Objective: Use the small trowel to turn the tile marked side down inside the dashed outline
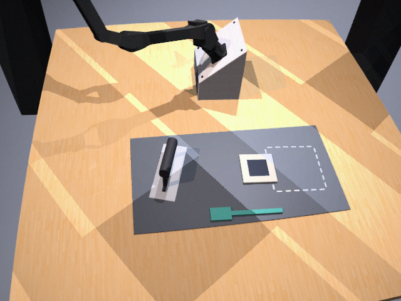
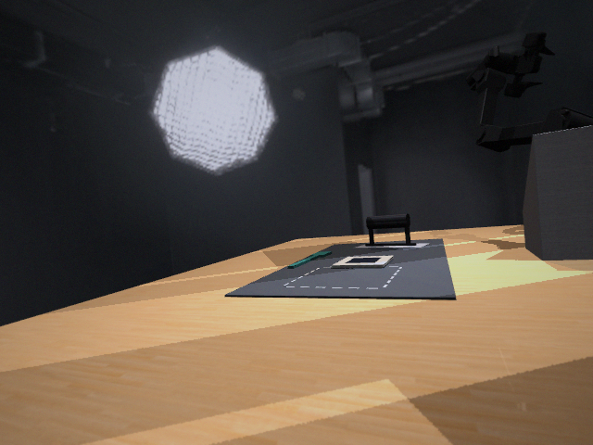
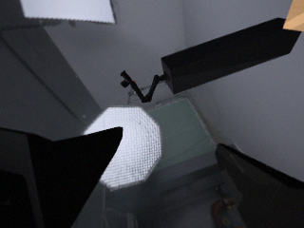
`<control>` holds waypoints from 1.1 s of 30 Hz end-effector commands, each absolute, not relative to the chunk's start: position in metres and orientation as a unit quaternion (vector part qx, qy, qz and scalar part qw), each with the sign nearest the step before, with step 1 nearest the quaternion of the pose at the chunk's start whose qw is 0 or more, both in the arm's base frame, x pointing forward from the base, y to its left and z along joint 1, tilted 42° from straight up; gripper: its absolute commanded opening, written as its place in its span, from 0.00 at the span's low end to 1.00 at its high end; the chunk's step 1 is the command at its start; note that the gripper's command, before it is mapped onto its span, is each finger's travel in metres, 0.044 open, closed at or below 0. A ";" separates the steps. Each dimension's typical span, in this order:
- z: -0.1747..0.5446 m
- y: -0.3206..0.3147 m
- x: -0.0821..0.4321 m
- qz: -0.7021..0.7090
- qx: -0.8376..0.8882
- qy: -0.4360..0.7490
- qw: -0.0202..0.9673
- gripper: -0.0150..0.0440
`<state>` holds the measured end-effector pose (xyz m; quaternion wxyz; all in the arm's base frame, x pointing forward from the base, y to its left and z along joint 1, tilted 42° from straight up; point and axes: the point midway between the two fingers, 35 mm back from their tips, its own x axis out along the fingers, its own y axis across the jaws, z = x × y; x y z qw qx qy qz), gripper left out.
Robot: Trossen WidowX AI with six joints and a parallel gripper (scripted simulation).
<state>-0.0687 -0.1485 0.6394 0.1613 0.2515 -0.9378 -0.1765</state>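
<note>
A cream tile lies flat on the dark mat, its dark square facing up. It covers part of the left side of the dashed outline in the top view; most of it lies outside. A trowel with a pale flat blade and a raised black bar handle stands blade-down at the mat's left. My gripper is open and empty, high above the table and away from the mat. The wrist view shows neither trowel nor tile.
A flat green spatula-like tool lies along the mat's near edge in the top view. A grey block with a sloped top stands behind the mat; my gripper overlaps it in the top view.
</note>
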 end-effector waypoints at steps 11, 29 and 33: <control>0.639 -0.149 -0.069 -0.177 0.252 -0.938 0.161 0.44; 0.639 -0.148 -0.069 -0.176 0.252 -0.938 0.161 0.25; 0.639 -0.148 -0.069 -0.176 0.252 -0.938 0.161 0.25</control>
